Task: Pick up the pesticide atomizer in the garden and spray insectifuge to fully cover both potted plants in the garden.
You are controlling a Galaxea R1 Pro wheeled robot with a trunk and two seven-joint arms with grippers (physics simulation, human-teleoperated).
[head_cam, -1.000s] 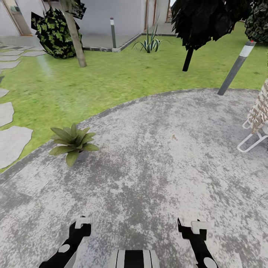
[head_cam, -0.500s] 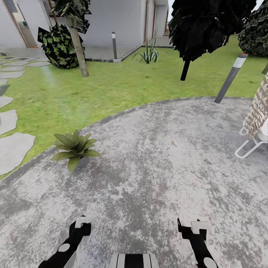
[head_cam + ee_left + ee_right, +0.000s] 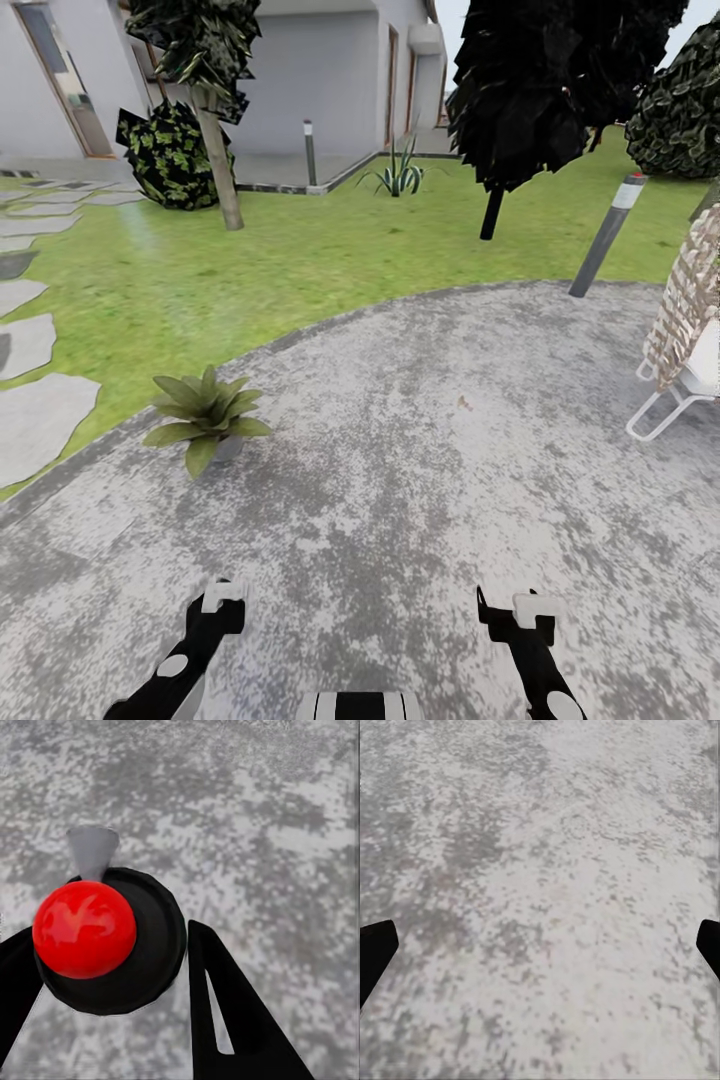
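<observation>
One potted plant (image 3: 205, 418), a low rosette of broad green leaves, stands at the left rim of the round grey stone patio (image 3: 420, 480) in the garden, ahead of my left arm. In the left wrist view my left gripper (image 3: 112, 934) is shut on a round black-topped object with a red knob and a grey cone nozzle, apparently the pesticide atomizer (image 3: 112, 937) seen end-on. Its dark fingers (image 3: 225, 1012) flank that object above the patio stone. My right gripper (image 3: 540, 945) is open over bare stone, its fingertips (image 3: 375, 952) at the picture's edges. Both forearms show low in the head view.
A white-framed chair with a woven back (image 3: 680, 330) stands at the patio's right edge, with a grey bollard light (image 3: 603, 237) beyond it. Stepping stones (image 3: 40, 410) cross the lawn (image 3: 300, 250) at left. A palm trunk (image 3: 220, 160), a dark tree (image 3: 495, 205), bushes and a house stand further back.
The whole head view has shifted: the camera now looks higher, showing more of the house and trees, with the plant lower in the picture. Both arms keep their pose.
</observation>
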